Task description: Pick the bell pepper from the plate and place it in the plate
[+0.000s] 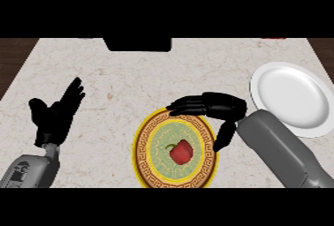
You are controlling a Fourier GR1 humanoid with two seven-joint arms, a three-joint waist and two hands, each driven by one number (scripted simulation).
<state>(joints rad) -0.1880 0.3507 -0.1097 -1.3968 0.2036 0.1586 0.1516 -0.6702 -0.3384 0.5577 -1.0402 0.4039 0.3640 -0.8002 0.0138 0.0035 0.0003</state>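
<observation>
Pale marbled stone tabletop (163, 75) under me, dark wood floor at far corners. Red bell pepper (181, 152) with green stem lies near middle of round yellow plate with patterned gold rim and green centre (145, 137). My right robot hand (212, 107) hovers over that plate's far rim, fingers stretched out, holding nothing, apart from pepper. Plain white round plate (294, 99) sits to right, beside my right forearm. My left robot hand (55, 114) rests open at left, fingers up.
</observation>
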